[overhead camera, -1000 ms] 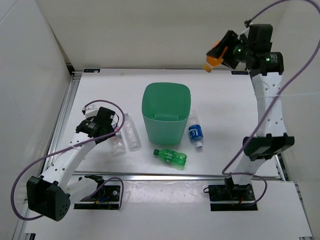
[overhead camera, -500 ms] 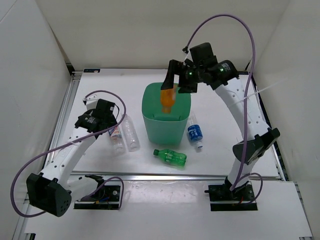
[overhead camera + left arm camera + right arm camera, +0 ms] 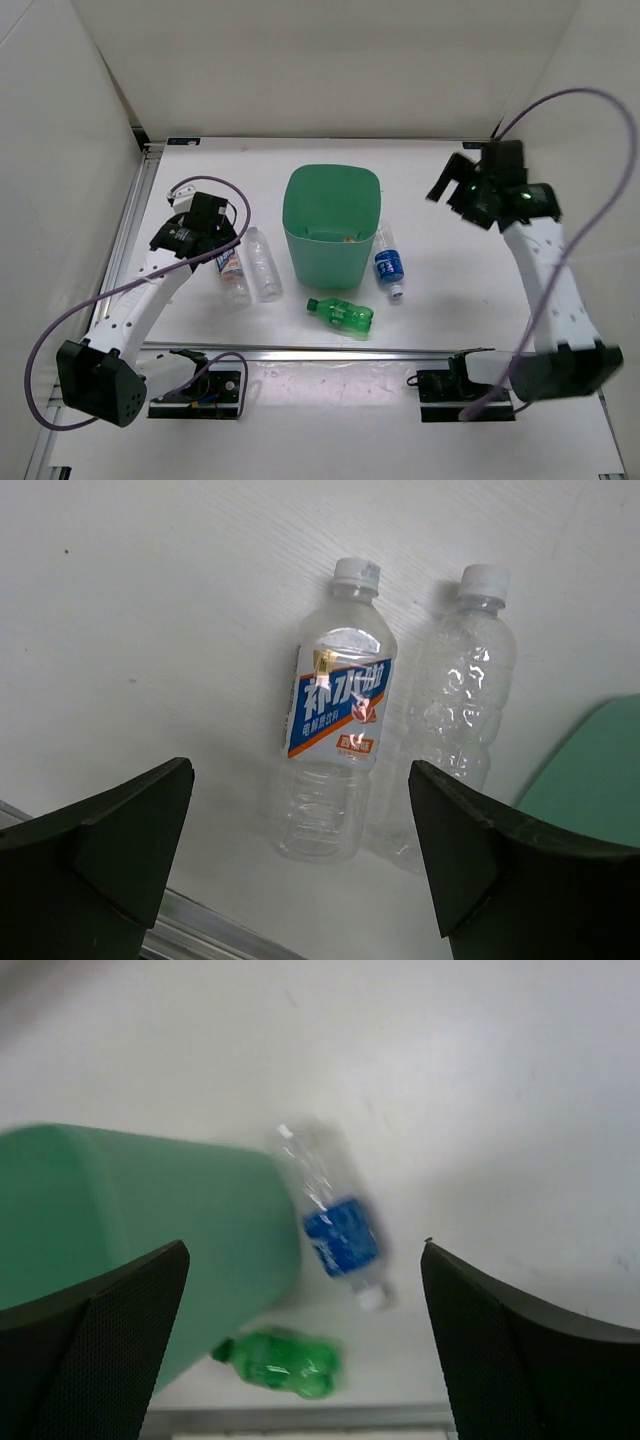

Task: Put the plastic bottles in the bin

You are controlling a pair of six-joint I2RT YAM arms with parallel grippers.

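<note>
The green bin stands mid-table; a speck of the orange bottle shows inside it. Two clear bottles lie side by side left of the bin, one labelled, one plain. My left gripper hovers open just above the labelled one, holding nothing. The blue-label bottle lies right of the bin and the green bottle in front of it. My right gripper hangs open and empty, high and to the bin's right.
White walls enclose the table at the back and both sides. A metal rail runs along the near edge, with both arm bases on its near side. The bin's wall shows at the edge of both wrist views.
My right gripper carried the orange bottle over the bin, opened and let it drop in, then swung back to the right. The left gripper edged up and toward the back of the table.
</note>
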